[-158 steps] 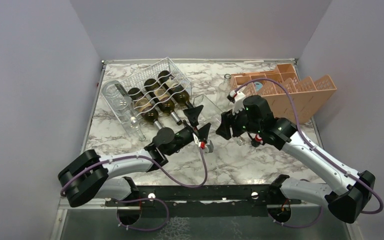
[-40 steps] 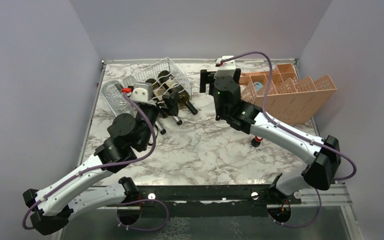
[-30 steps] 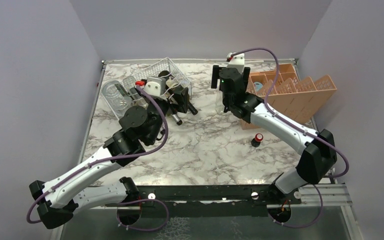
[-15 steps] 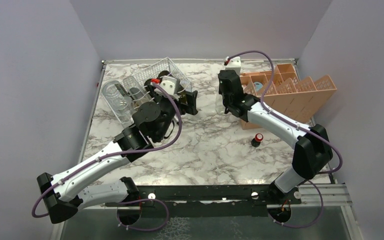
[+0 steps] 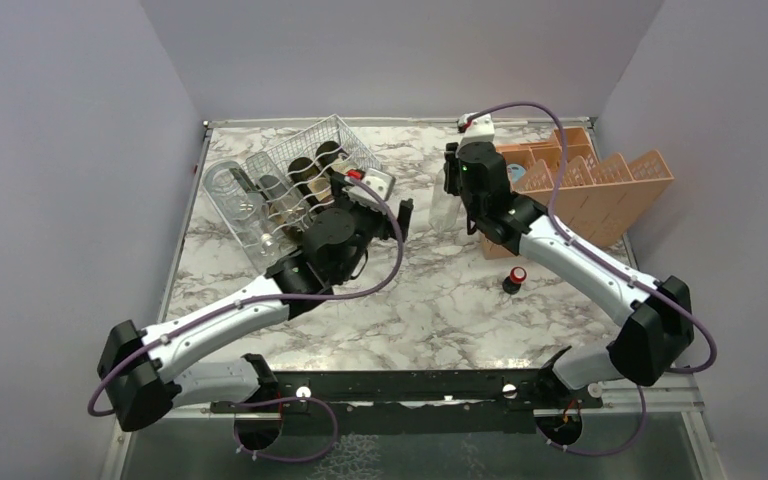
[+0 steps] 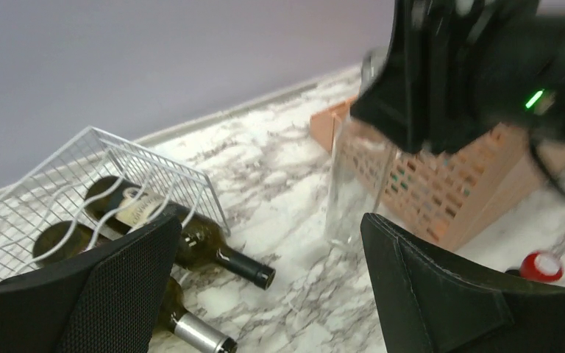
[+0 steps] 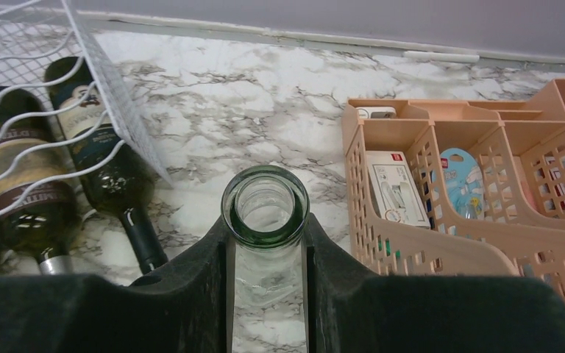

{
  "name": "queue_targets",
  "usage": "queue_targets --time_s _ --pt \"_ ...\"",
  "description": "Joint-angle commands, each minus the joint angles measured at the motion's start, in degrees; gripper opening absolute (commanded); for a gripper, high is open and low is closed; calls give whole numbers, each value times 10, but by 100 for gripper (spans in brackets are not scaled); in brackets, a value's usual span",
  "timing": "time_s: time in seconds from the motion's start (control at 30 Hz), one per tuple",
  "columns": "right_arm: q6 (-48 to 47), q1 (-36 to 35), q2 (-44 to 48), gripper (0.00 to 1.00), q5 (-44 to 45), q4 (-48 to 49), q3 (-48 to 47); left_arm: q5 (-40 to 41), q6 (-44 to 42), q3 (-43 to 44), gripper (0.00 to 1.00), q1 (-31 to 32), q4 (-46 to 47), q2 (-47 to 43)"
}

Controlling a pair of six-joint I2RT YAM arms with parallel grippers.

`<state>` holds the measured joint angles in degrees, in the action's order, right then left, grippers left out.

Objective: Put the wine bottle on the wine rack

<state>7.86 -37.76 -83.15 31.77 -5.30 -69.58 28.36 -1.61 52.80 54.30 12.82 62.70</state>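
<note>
A clear glass wine bottle stands upright on the marble table beside the orange crate. My right gripper is shut on its neck just under the green-tinted rim, one finger on each side. The white wire wine rack lies at the back left with several dark bottles in its cradles. It also shows in the left wrist view and the right wrist view. My left gripper is open and empty, between rack and clear bottle, fingers wide apart.
The orange divided crate stands against the clear bottle's right side. Clear empty bottles lie at the rack's left end. A small red-capped object stands on the table right of centre. Dark bottle necks stick out of the rack's front.
My left arm has swung right, from over the rack's bottles to the space between rack and clear bottle. My right gripper has closed on the upright bottle's neck.
</note>
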Motion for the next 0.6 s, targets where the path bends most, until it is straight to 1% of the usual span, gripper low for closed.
queue_targets --time_s 0.0,0.13,0.23,0.3,0.4,0.5,0.57 --pt "-2 2 56 1 -61 -12 -17 -85 -39 -46 99 -21 81 57" --pt "8 2 80 1 -75 -41 -29 -169 -26 -80 99 -45 147 97" --pt "16 2 95 1 -89 -54 -33 -206 -28 -95 99 -49 191 125" --pt "22 3 107 1 -100 -63 -36 -236 -12 -103 99 -57 222 142" --pt "31 3 129 1 -120 -62 -34 -269 27 -121 99 -62 290 168" --pt "33 2 144 1 -138 -62 -35 -306 39 -144 99 -63 368 191" --pt "35 2 149 1 -143 -64 -37 -316 42 -152 99 -63 403 208"
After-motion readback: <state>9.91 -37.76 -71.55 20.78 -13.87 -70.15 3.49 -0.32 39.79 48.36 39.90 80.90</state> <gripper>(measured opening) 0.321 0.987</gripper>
